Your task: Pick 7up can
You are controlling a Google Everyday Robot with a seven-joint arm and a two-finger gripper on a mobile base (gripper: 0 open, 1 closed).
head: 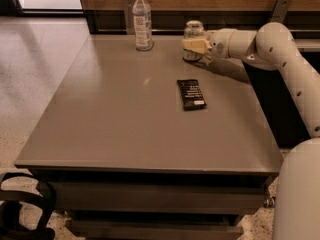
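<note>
A black snack wrapper (191,94) lies mid-table (100,134). Beyond it, far right, the gripper (196,46) sits against the 7up can (193,30), which stands upright. Whether it grips, I cannot tell. Judging by this, the reach is done and the lift remains.

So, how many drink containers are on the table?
2: the bottle at the far edge, and the can to its right, with the tool at it. None looks hidden.
</note>
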